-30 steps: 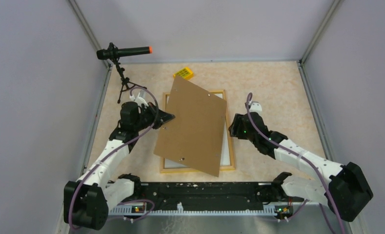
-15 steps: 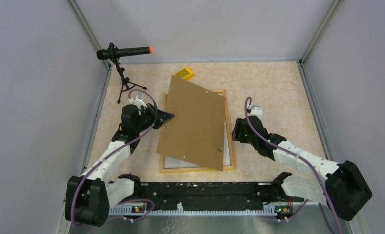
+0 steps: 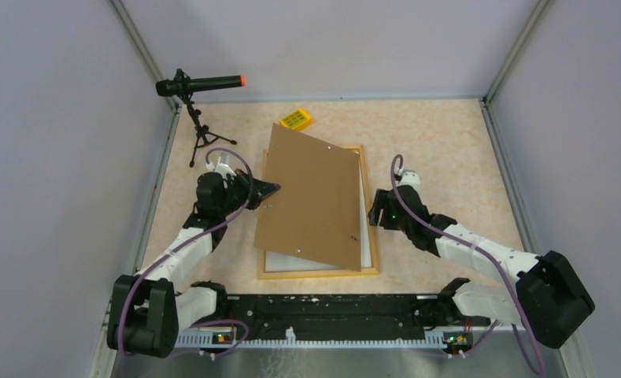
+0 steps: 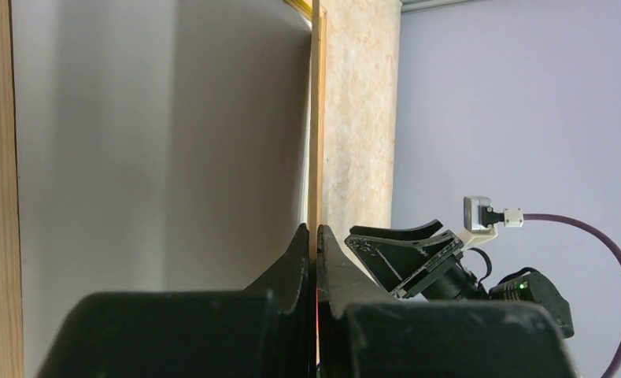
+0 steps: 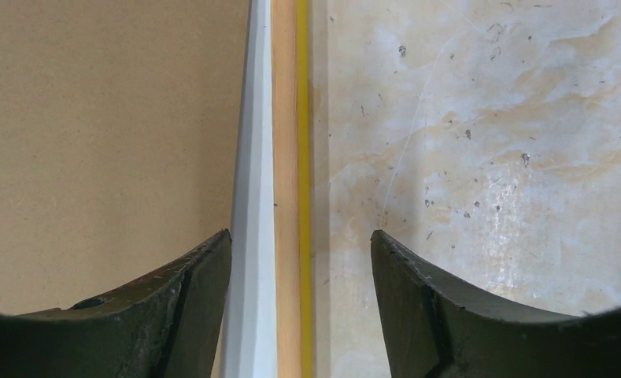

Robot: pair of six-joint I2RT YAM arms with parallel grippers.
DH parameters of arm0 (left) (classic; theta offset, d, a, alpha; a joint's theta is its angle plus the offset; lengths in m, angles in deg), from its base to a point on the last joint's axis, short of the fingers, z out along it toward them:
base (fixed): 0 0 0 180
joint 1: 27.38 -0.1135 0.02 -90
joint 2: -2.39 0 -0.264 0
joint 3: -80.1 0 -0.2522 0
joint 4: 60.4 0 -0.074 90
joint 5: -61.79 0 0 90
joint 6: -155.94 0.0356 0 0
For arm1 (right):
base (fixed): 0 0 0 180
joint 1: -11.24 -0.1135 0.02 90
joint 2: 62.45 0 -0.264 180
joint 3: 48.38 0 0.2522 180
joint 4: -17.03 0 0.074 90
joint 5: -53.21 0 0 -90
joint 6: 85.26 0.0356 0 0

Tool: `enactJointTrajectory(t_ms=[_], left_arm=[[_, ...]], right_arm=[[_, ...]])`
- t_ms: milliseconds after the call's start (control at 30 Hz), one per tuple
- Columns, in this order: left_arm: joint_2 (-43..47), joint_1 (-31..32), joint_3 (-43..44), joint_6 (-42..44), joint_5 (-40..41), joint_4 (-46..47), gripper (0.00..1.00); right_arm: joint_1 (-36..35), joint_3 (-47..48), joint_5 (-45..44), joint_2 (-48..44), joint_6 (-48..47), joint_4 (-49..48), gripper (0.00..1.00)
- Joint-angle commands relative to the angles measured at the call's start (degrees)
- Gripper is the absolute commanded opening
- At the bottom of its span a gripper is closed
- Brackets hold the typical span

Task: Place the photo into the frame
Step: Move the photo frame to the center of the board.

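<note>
Now: frame (image 3: pixel 319 273) flat on worktop (image 3: pixel 449 157), centre of top view, long axis up-down. Photo (image 3: pixel 291 261) inside it, white back up. Left hand (image 3: pixel 274 188) pinches left edge of cardboard backing board (image 3: pixel 311 197), which sits skewed over frame. Right hand (image 3: pixel 374 214) open, astride right rail, nearer board's free edge.

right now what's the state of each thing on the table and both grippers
light wooden picture frame: lying flat
white-backed photo: inside the frame, white side up, mostly covered
brown cardboard board: skewed over the frame, left edge pinched
left gripper: shut on the board's left edge
right gripper: open above the frame's right rail, empty
small yellow block: lying beyond the frame, untouched
</note>
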Motion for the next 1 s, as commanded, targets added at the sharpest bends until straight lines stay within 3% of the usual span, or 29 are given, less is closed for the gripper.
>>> enactJointTrajectory(t_ms=[0,200,433,967], left_arm=[[-1.26,-0.38,-0.4,-2.21,-1.61,8.21,0.0],[-2.87,-0.41,-2.36,-3.21,-3.63,11.29,0.0],[-3.54,-0.41,-4.56,-3.05,-6.13,15.63,0.0],[-7.28,-0.33,-11.17,-7.21,-3.93,27.0,0.0]], right_arm=[[1.11,1.07,1.57,1.65,0.17,-2.79,0.65],[4.47,-0.29,8.59,3.55,1.77,-7.25,0.66],[10.55,-4.06,22.84,7.92,6.92,-17.66,0.65],[10.56,-4.61,26.1,13.44,9.87,-22.33,0.59]])
